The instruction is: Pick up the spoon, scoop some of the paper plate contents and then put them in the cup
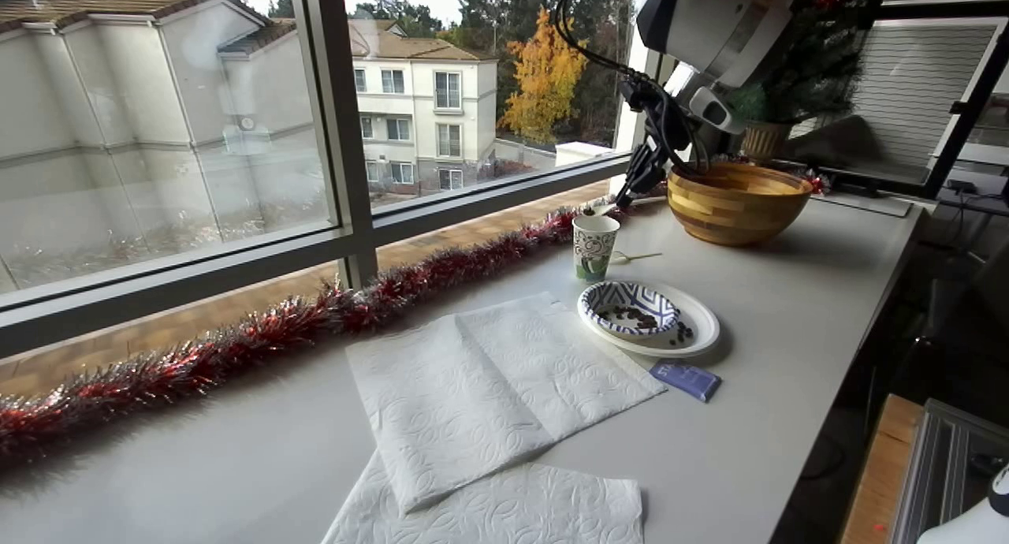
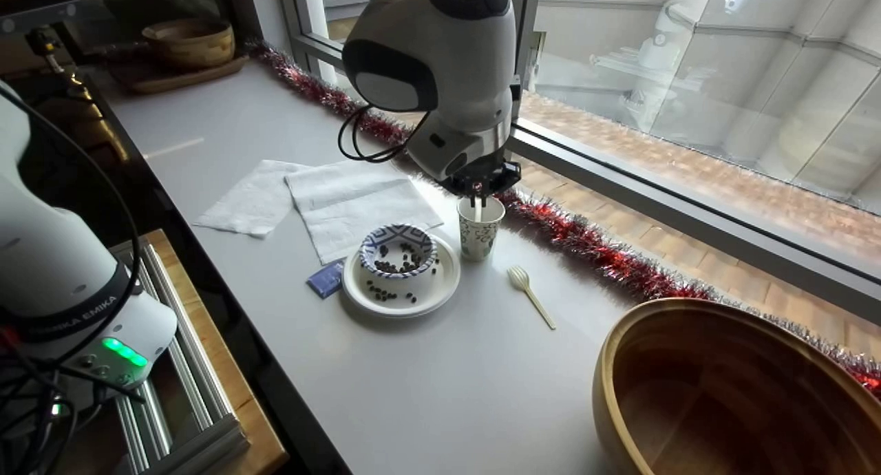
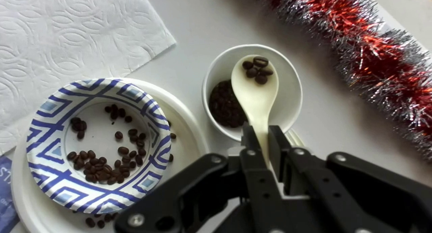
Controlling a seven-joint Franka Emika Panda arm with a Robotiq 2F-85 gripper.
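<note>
My gripper [image 3: 262,133] is shut on the handle of the pale cream spoon [image 3: 254,94]. The spoon's bowl carries several dark beans and lies over the mouth of the white-walled cup [image 3: 287,101]. Dark beans also show inside the cup. The cup stands upright, with a green-grey print, in both exterior views [image 1: 593,252] [image 2: 478,244]. The white paper plate [image 3: 191,131] is beside the cup. A blue-and-white patterned bowl [image 3: 50,179] sits on it, holding the dark beans [image 3: 101,170]. More beans lie loose on the plate. In an exterior view, the gripper [image 2: 478,202] is just above the cup.
A pale fork [image 2: 533,299] lies beside the cup. White paper towels [image 1: 489,378] and a blue packet [image 1: 690,378] lie near the plate. A large wooden bowl [image 1: 737,213] stands on the table. Red-silver tinsel [image 3: 378,54] runs along the window side behind the cup.
</note>
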